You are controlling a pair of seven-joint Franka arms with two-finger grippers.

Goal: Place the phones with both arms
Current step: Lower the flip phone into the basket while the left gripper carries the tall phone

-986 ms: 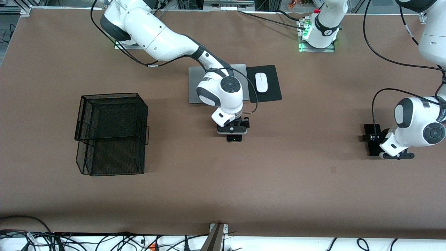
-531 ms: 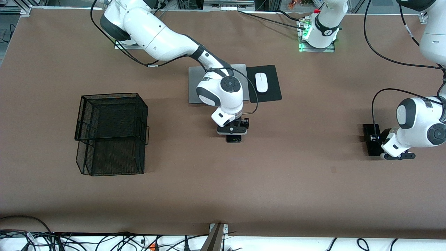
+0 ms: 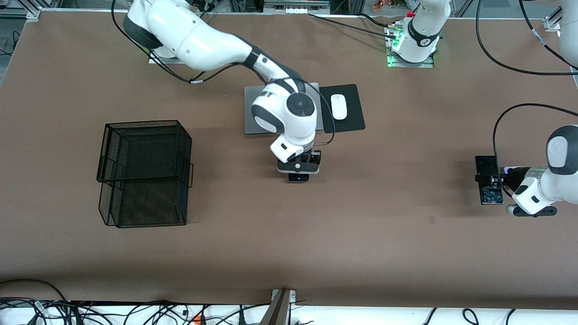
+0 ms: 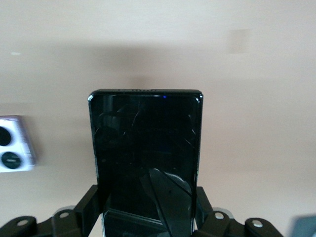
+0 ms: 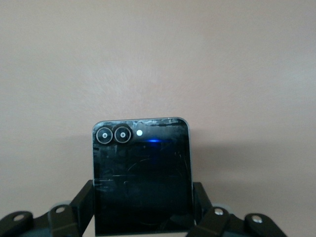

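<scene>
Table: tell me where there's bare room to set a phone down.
Widest bare stretch: nearer the front camera than the wire basket and both claws. Also between basket and right claw. Crowded by laptop, mouse pad.

Three phones (image 3: 489, 179) (image 3: 298, 177) (image 4: 12, 150), one basket (image 3: 143, 172).

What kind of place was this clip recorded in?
Most likely a robotics lab mocked up as a desk: two arm bases bolted to a brown-covered table, loose cables along its near edge, and a laptop, mouse and mesh basket as props.
</scene>
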